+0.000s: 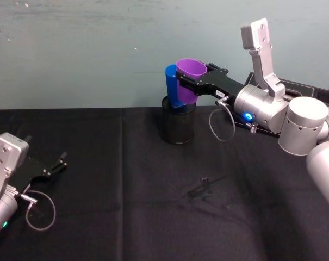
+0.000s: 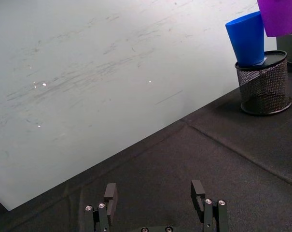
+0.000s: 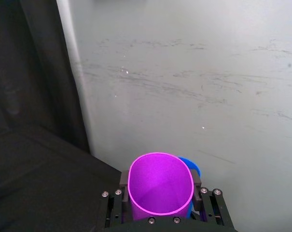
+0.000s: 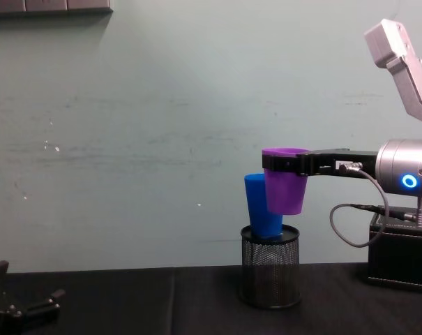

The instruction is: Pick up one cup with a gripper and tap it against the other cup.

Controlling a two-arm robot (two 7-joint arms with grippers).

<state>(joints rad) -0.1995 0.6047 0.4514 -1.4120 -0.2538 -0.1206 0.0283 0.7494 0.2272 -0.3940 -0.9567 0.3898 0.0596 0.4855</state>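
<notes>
My right gripper (image 1: pixel 189 84) is shut on the purple cup (image 1: pixel 190 78), holding it upright in the air near the back wall. The blue cup (image 1: pixel 173 87) stands tilted on an upturned black mesh pen holder (image 1: pixel 178 124), just left of and behind the purple one. In the chest view the purple cup (image 4: pixel 286 183) overlaps the blue cup (image 4: pixel 261 206) and their sides appear to touch. The right wrist view looks down into the purple cup (image 3: pixel 160 186) between the fingers, with a sliver of blue cup (image 3: pixel 190 166) beyond. My left gripper (image 2: pixel 155 199) is held open just above the table at the near left.
A black cloth (image 1: pixel 126 196) covers the table, with a pale green wall behind. A black box (image 4: pixel 400 258) sits at the back right, under my right arm. A small dark piece (image 1: pixel 199 190) lies on the cloth in front of the pen holder.
</notes>
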